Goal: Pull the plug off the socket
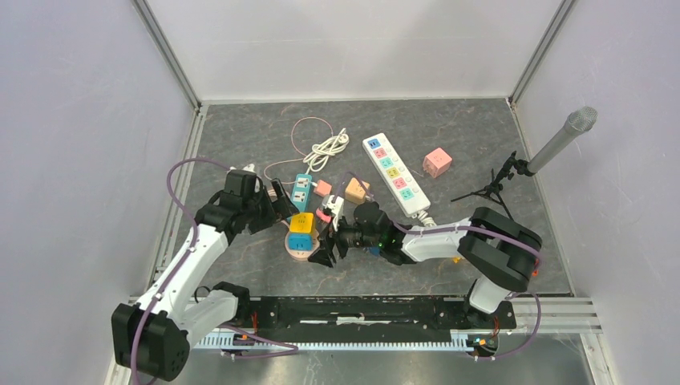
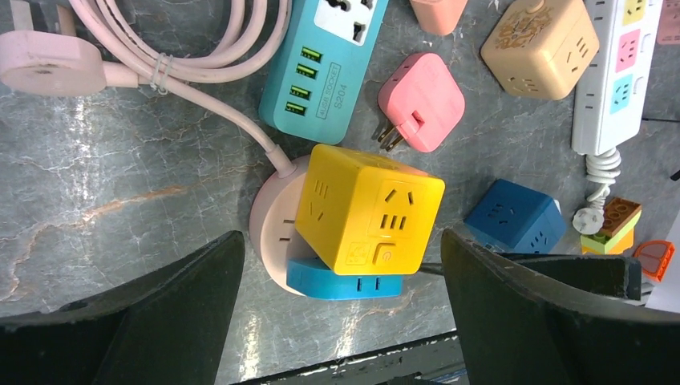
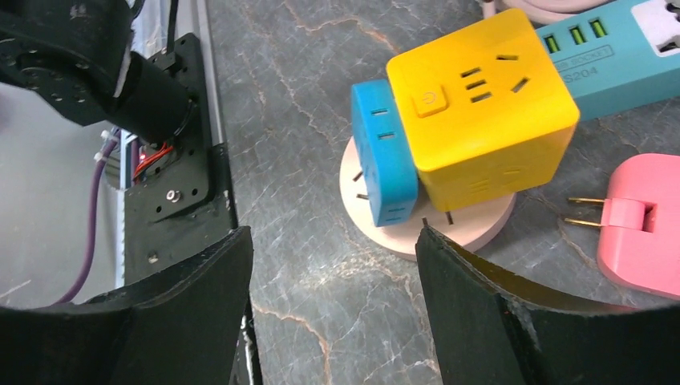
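Arms are both bent inward over the table, wrists pitched down, meeting at one cluster. Left pincer (image 1: 282, 204) is spread wide with nothing held. In its wrist view the yellow cube plug (image 2: 369, 208) sits just beyond the fingertips, centred in the gap and untouched. Right pincer (image 1: 327, 250) is also spread wide and empty, with the same cube beyond its fingertips, offset toward one finger.

The cube is seated on a round pink socket (image 2: 271, 228). A blue plug (image 2: 345, 285) is seated on the same disc, touching the cube's side.

Writing: "SOCKET S204" is read on the teal power strip (image 2: 325, 64), farther out past the cube in the left wrist view. "S204" is read again in the right wrist view. A power symbol is seen on the cube's button.

Only the top view shows both arms together, plus a microphone on a stand (image 1: 553, 144) well off to the right arm's side.

Only the left wrist view shows a dark blue cube (image 2: 513, 216) and toy bricks (image 2: 613, 224) close to one finger, with a tan cube (image 2: 541, 44) farther out.

The right wrist view shows the black base rail (image 3: 176, 192) beyond its other finger. A pink adapter (image 3: 641, 224) with bare prongs lies beside the disc.
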Controlling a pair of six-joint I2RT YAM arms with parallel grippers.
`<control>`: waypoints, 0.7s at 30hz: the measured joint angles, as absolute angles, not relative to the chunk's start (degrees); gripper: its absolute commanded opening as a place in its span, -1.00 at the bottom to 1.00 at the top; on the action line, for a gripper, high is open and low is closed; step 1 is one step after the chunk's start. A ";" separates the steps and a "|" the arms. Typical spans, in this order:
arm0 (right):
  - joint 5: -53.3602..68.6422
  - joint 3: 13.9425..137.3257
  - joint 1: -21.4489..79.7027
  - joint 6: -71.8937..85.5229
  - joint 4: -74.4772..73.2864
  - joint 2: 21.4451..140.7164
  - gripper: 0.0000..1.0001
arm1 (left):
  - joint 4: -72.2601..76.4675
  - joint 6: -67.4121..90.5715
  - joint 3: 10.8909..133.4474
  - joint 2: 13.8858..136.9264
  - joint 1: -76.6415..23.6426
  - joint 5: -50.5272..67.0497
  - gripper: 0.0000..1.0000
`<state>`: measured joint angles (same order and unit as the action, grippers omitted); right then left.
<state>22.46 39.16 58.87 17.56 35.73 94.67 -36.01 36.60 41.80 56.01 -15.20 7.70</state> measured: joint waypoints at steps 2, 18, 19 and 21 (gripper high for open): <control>21.85 38.92 58.94 18.50 38.22 96.16 0.53 | -35.88 36.60 41.69 56.47 -15.20 8.01 0.76; 27.09 37.74 58.81 15.97 51.09 100.07 0.43 | -33.76 37.15 38.46 60.84 -15.22 11.20 0.18; 27.99 37.45 58.76 15.97 52.29 100.09 0.43 | -33.47 37.30 38.44 61.06 -15.22 11.44 0.17; 30.35 36.86 58.76 15.99 54.92 100.20 0.42 | -32.97 37.69 38.33 61.39 -15.22 12.21 0.17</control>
